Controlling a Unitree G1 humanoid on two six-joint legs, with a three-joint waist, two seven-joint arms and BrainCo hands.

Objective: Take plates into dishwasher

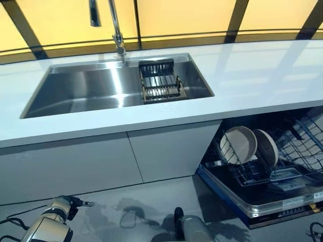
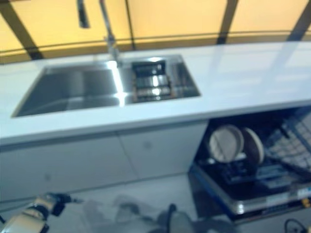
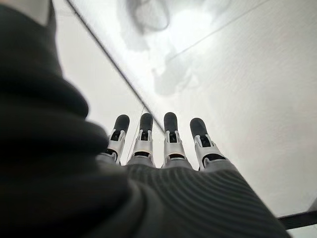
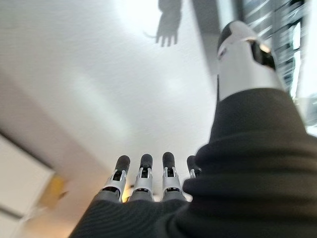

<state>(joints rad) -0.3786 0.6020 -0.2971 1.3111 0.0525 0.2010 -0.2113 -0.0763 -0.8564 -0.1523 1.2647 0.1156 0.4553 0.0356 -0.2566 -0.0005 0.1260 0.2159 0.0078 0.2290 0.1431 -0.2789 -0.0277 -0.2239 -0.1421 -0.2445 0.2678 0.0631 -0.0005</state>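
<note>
1. far left, low down: the left hand (image 3: 163,144) is hung near the floor (image 1: 126,201), fingers straight and apart, nothing held; it is being moved, clear of the cabinets.
2. up on the white surface (image 1: 252,75), the sink (image 1: 81,91) is seen with no plates in it; a dark drying rack (image 1: 160,80) is set in its right end to the right of the tap (image 1: 117,35), and no plate can be made out in it.
3. below the surface, the white cabinet doors (image 1: 101,161) are shut, and nothing is stood against them.
4. bottom centre: the right arm is shown low in the head view, and the right hand (image 4: 148,178) is seen in its own wrist view with fingers straight and relaxed, thumb held apart, clamped on nothing.
5. to the right, the dishwasher (image 1: 272,201) is stood open with its lower rack (image 1: 262,171) pulled out.
6. two plates (image 1: 239,143) are stood on edge in that rack, side by side and leaning a little, held upright by the tines so that water can be drained.
7. with both hands bare and no plate left at the sink, the loading is judged done or nearly so.
</note>
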